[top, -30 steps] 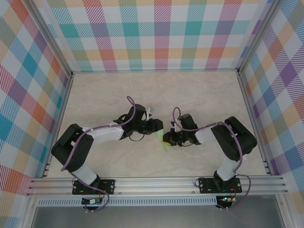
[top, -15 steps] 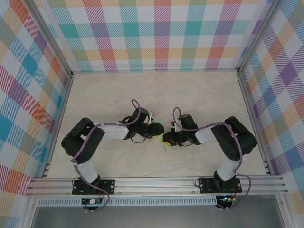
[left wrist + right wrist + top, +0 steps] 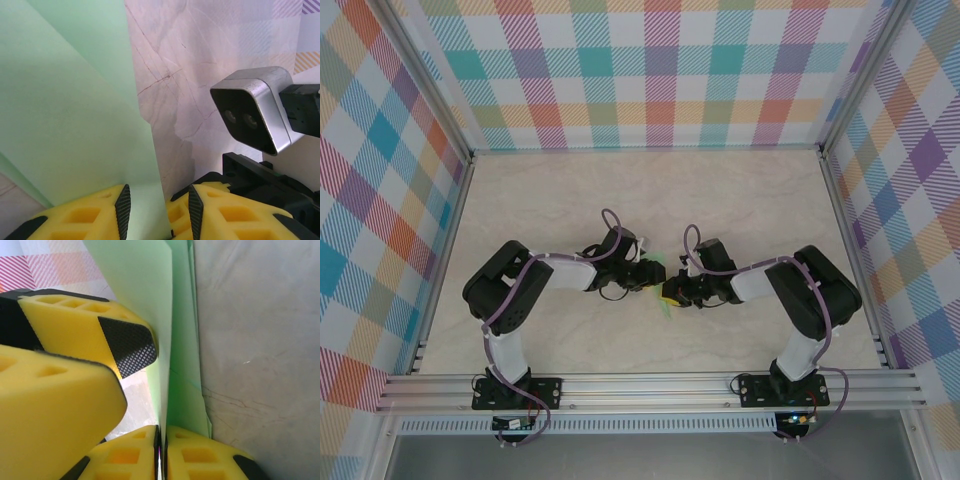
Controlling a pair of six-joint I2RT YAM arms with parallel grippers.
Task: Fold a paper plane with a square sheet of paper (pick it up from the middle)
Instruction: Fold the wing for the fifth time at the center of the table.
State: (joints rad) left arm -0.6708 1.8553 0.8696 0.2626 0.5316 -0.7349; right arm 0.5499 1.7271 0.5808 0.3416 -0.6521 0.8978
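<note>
The sheet of paper, pale mint green, is folded into several layers and stands on edge between my two grippers near the table's middle. My right gripper is shut on its lower edge, with the layers pinched between the yellow fingers. My left gripper faces it from the left with jaws apart, and one free flap of the paper runs into the gap beside the left pad without being clamped. In the top view the left gripper and right gripper almost touch.
The right wrist's silver camera sits close in front of the left gripper. One left finger's black pad crowds the paper in the right wrist view. Pale marble tabletop stretches behind, bounded by plaid walls and a metal rail at the front.
The left arm has lowered its gripper beside the right gripper, with its jaws now around a flap of the paper. The right gripper has stayed in place.
</note>
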